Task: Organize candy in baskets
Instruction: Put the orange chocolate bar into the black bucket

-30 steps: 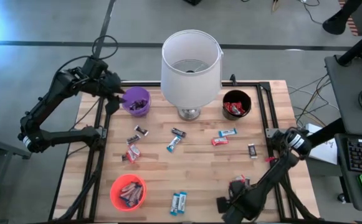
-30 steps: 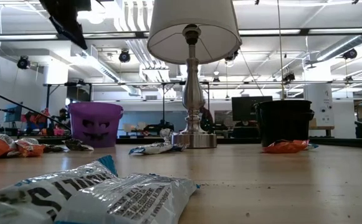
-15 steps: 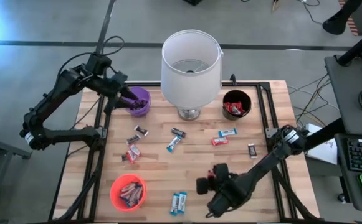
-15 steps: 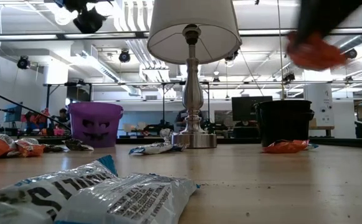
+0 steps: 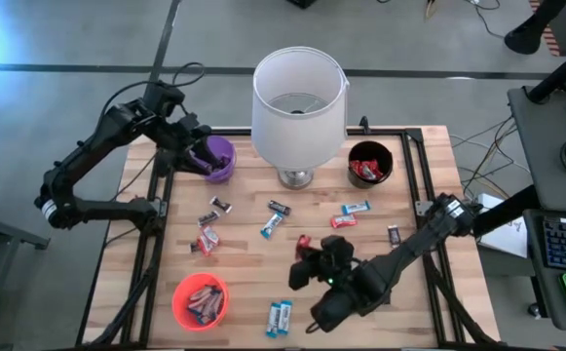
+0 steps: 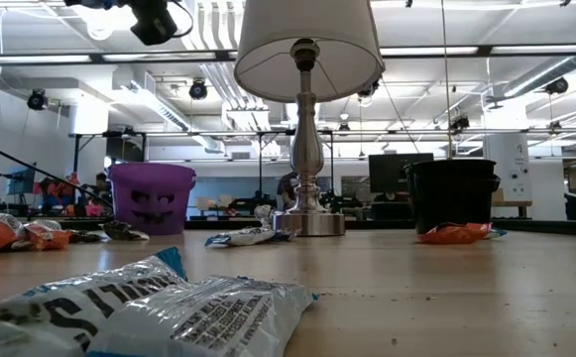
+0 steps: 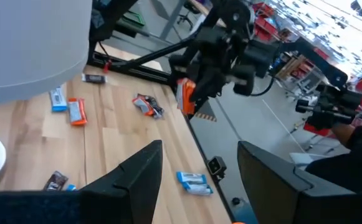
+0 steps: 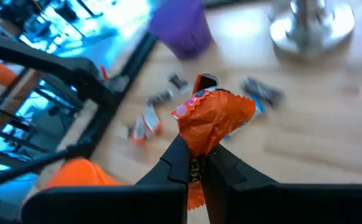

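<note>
My right gripper hangs over the middle of the table, shut on an orange-red wrapped candy. That candy also shows in the left wrist view. My left gripper is open and empty above the left rim of the purple bowl, which holds dark candy. The black bowl at the far right holds red candy. The orange bowl at the near left holds several bars. Loose bars lie flat on the wood: a blue-and-white one, a red one and a dark one. My right gripper pinches the middle of the orange-red wrapper between its two fingertips. One end of the candy sticks out past the fingertips, and the other hangs back between the fingers. It is lifted clear of the table.
A lamp with a big white shade stands on a metal base at the far middle, between the purple and black bowls. A blue-and-white pair lies at the near edge. Black frame rails run along the table's sides.
My right gripper has swung from the table's near right corner toward the left and the middle, carrying the orange-red candy above the table. My left gripper has shifted a little toward the right, closer over the purple bowl.
</note>
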